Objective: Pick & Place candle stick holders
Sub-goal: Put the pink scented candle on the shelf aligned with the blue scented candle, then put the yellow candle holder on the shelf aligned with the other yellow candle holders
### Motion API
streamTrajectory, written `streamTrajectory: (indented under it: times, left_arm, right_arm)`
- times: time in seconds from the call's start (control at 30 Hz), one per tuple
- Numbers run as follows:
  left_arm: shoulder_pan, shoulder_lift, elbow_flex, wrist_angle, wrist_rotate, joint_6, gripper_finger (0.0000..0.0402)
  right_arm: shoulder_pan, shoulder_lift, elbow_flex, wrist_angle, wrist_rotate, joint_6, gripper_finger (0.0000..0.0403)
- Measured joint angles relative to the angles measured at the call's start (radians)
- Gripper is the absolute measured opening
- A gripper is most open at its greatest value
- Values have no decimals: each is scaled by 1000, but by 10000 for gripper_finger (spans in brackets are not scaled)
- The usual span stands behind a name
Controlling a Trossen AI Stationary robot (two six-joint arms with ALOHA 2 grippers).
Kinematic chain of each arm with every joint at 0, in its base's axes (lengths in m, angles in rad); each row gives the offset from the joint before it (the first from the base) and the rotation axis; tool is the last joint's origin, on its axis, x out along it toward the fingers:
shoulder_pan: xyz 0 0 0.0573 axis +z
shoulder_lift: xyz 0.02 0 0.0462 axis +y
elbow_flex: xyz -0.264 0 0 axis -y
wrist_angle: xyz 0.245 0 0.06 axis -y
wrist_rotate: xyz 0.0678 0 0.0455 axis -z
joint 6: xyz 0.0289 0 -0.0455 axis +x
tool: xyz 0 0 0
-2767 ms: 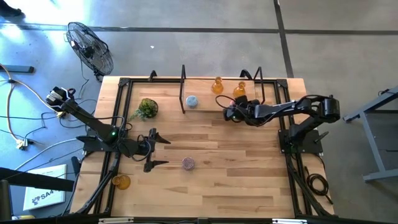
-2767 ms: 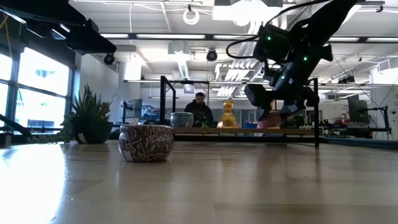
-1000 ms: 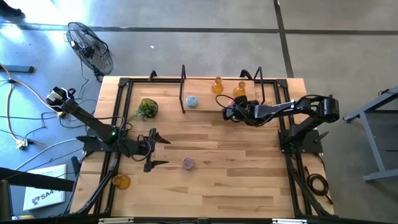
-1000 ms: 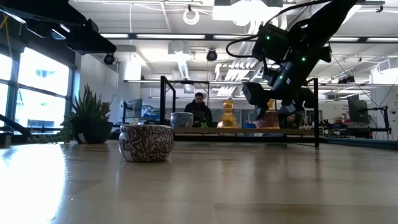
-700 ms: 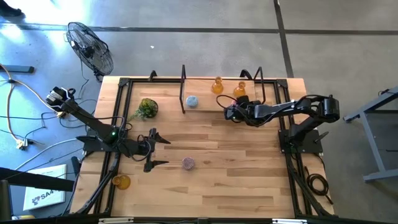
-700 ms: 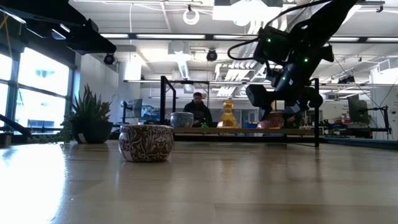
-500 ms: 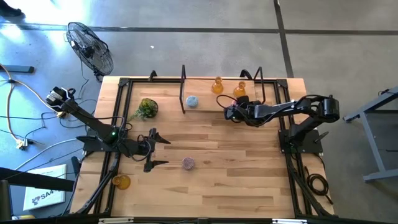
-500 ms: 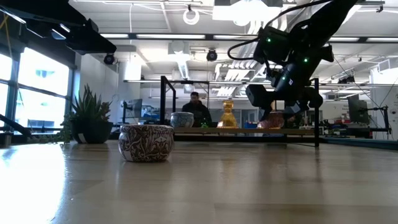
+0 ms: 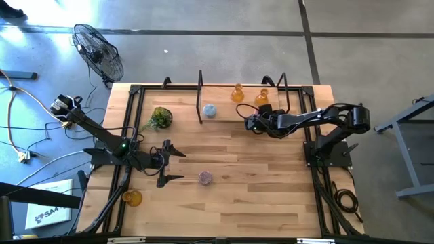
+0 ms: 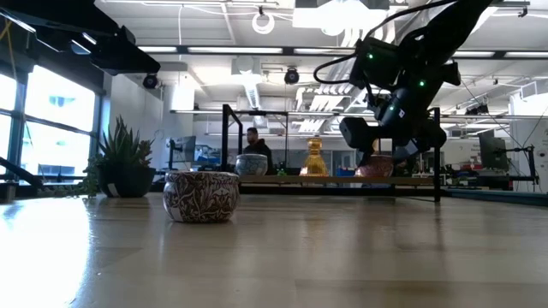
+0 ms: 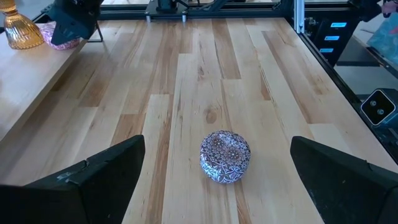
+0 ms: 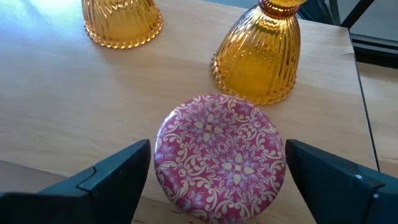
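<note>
While the left end effector (image 9: pixel 168 165) just sits wide open at the bench's (image 9: pixel 258 203) left side, facing the lilac holder (image 11: pixel 225 156) lying apart from it, the right end effector (image 12: pixel 214 180) is over at the raised shelf (image 12: pixel 56 93) in back. Its fingers are spread on either side of the pink holder (image 12: pixel 221 155) sitting on the shelf, right by 2 amber holders (image 12: pixel 260 53). A pale blue holder (image 9: pixel 209 110) is further along, and another amber holder (image 9: pixel 132 198) sits at the near left corner.
</note>
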Motion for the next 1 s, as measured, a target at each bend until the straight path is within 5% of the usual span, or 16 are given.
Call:
streamTrajectory:
  times: [0.57, 1.0]
  left_arm:
    - [0, 0, 0, 0, 0, 0, 397]
    - [0, 0, 0, 0, 0, 0, 397]
  right_arm:
    - [12, -62, 0, 46, 82, -115, 389]
    - [132, -227, 0, 336, -28, -558, 389]
